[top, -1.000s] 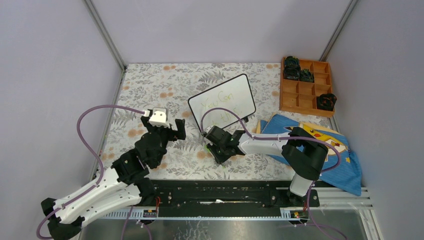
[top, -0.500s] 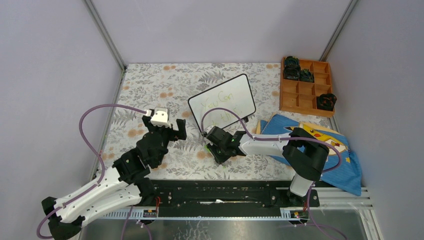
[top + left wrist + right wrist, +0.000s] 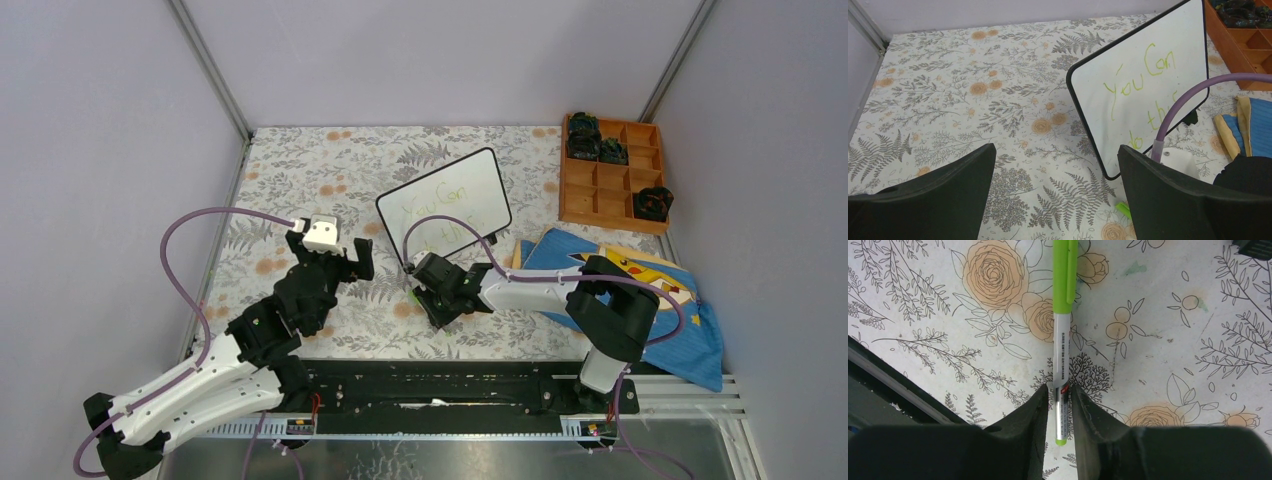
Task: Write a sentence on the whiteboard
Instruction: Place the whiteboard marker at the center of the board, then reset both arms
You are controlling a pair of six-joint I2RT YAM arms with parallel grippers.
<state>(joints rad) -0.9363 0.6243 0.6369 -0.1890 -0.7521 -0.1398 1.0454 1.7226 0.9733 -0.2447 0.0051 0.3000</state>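
The whiteboard [image 3: 445, 205] [image 3: 1143, 90] lies tilted on the floral table, past both arms. The sentence [image 3: 441, 213] [image 3: 1140, 82] shows on it in thin light-green handwriting, "You Can" above "do thi", partly behind a purple cable. A green-capped marker [image 3: 1063, 340] [image 3: 413, 292] [image 3: 1122, 208] lies flat on the table just in front of the board. My right gripper [image 3: 432, 300] [image 3: 1060, 390] straddles the marker's white barrel, jaws slightly open with thin gaps on both sides. My left gripper [image 3: 356, 262] [image 3: 1055, 200] hovers left of the board, wide open and empty.
A wooden compartment tray [image 3: 612, 172] holding black items stands at the back right. A blue cartoon-print cloth [image 3: 640, 300] lies at the right, under the right arm. The right arm's purple cable [image 3: 1178, 100] arcs over the board. Metal frame posts mark the back corners.
The right gripper's jaws have eased apart slightly around the marker. The left arm has held still; the board and marker stay put.
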